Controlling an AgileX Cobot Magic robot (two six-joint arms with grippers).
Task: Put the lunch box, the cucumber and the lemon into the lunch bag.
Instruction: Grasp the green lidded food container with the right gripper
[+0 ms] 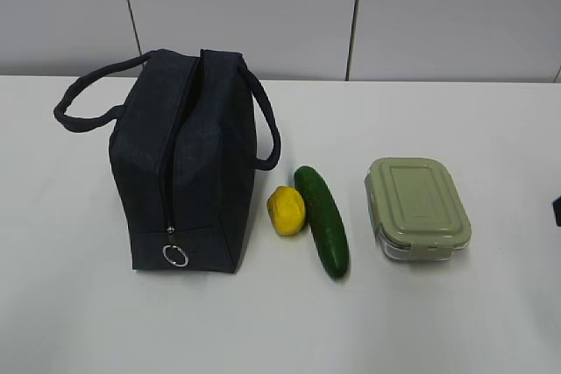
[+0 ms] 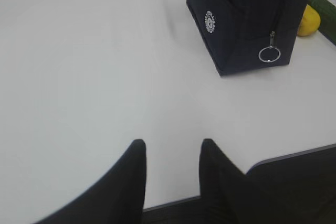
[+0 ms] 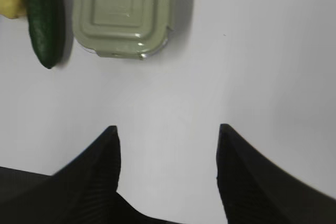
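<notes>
The navy lunch bag (image 1: 188, 164) stands on the white table, zipper open, its silver ring pull (image 1: 175, 256) hanging at the near end. Right of it lies the yellow lemon (image 1: 287, 210), touching the dark green cucumber (image 1: 322, 221). Farther right sits the lunch box (image 1: 417, 208) with its sage-green lid. My left gripper (image 2: 170, 142) is open and empty near the table's front edge, well short of the bag (image 2: 247, 14). My right gripper (image 3: 167, 128) is open and empty, with the lunch box (image 3: 123, 11) and cucumber (image 3: 46, 17) ahead of it.
The white table (image 1: 438, 321) ends at a front edge (image 2: 294, 153) close to my left gripper. A pale panelled wall runs behind. A dark part shows at the exterior view's right border (image 1: 557, 208).
</notes>
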